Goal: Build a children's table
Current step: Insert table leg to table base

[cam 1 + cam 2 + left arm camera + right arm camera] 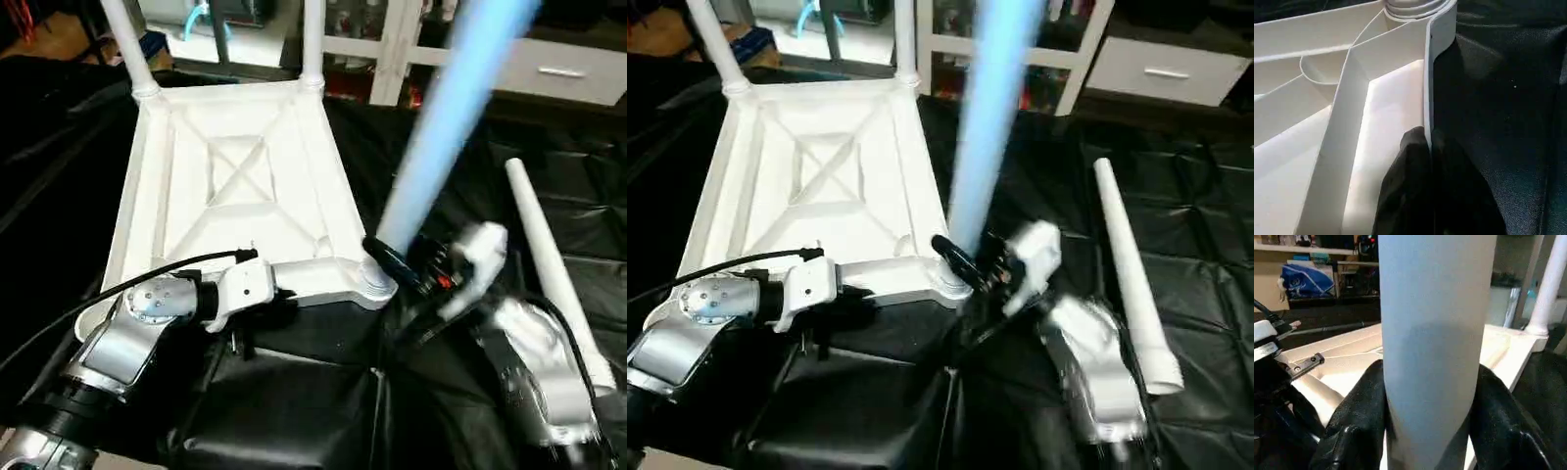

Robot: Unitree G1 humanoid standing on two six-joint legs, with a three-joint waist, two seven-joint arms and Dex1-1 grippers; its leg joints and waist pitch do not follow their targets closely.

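- Left eye view shows the children's table lying upside down on the black-draped tabletop, its X-ribbed underside facing up
- Two white legs already stand in the far corner sockets; the near right socket has the third leg held at it, slanting up and away, not upright
- A fourth leg lies loose on the black cloth, well apart to the right
- Moulded plastic throughout, so I judge it light, stiff and rather slick; the tubes are best gripped low, near the socket end, and the top by its rim
- Right gripper has its fingers clasped round the slanting leg, one on each side
- Left gripper has its fingers pinched tight on the thin near rim of the table, steadying it, close to that same corner
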